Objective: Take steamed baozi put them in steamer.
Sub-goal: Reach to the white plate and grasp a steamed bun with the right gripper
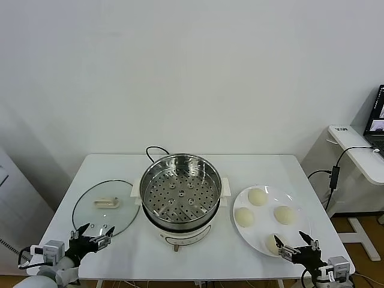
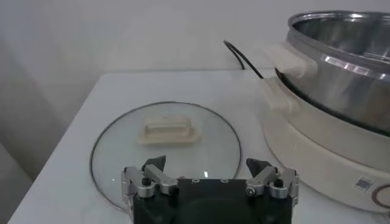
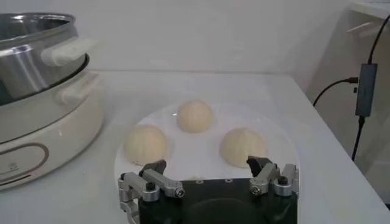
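Note:
The steamer [image 1: 180, 191], a shiny steel pot with a perforated tray on a white base, stands mid-table. Four pale baozi lie on a white plate [image 1: 264, 232] to its right: one far [image 1: 258, 196], one left [image 1: 244, 216], one right [image 1: 284, 214], one near [image 1: 274, 243]. My right gripper [image 1: 297, 246] is open and empty, raised at the plate's front edge, just beside the near bun. The right wrist view shows three buns [image 3: 195, 115] [image 3: 146, 144] [image 3: 242, 146] beyond its open gripper [image 3: 207, 167]; the near bun is mostly hidden there. My left gripper [image 1: 92, 233] is open and empty at the lid's front edge.
A round glass lid [image 1: 105, 207] with a cream handle [image 2: 167, 129] lies flat left of the steamer [image 2: 347, 67]. A black cord [image 1: 155, 150] runs behind the pot. A white side desk [image 1: 360, 153] with a hanging cable adapter [image 1: 333, 177] stands beyond the table's right edge.

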`<action>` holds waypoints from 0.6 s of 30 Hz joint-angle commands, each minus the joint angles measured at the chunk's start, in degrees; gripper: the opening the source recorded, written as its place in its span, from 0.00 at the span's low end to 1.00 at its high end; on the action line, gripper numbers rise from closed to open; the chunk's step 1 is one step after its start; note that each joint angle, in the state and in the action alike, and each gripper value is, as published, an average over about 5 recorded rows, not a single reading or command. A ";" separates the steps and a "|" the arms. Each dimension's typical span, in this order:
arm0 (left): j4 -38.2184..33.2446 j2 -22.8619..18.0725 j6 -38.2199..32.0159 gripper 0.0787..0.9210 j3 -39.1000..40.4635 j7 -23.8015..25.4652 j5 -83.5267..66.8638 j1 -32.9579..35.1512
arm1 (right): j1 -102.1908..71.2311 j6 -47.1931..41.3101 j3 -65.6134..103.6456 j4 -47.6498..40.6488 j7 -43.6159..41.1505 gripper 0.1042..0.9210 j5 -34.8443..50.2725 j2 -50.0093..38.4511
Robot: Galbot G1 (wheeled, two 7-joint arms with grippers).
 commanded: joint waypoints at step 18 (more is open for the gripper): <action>-0.67 0.11 0.48 0.88 -0.68 0.43 -0.19 0.00 | 21.40 9.64 -1.25 -13.85 -14.27 0.88 -47.07 -13.04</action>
